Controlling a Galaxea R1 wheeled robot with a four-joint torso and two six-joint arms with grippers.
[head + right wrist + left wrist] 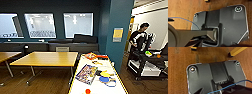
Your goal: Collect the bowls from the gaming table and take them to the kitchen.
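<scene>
The head view looked down the length of the gaming table (98, 88), a long white-topped table with a thin yellow edge, running from the bottom of the picture toward a teal pillar (117, 30). On its top lay a colourful printed board (86, 73) on the left half, a yellow paddle (105, 74) just beside a blue paddle (104, 79) on the right half, a small orange ball (87, 91) at the near end, and a red and orange item (91, 55) at the far end. The bowls could not be made out on the table; any thin clear rims were too faint to tell.

To the left stood a plain wooden table (47, 59) on a dark wooden floor (37, 82), with a second wooden table (6, 55) at the left edge. Behind them ran a dark wall with three pale windows (40, 25). A yellow notice (117, 34) hung on the pillar.

To the right of the pillar, a person (140, 37) in dark clothing stood over a dark wheeled rig (147, 65), well apart from the gaming table.

Both wrist views looked down on brown wooden floor past the robot's own dark plate; a blue cable (228, 86) crossed the left wrist view. The state of the left claw and of the right claw could not be told.
</scene>
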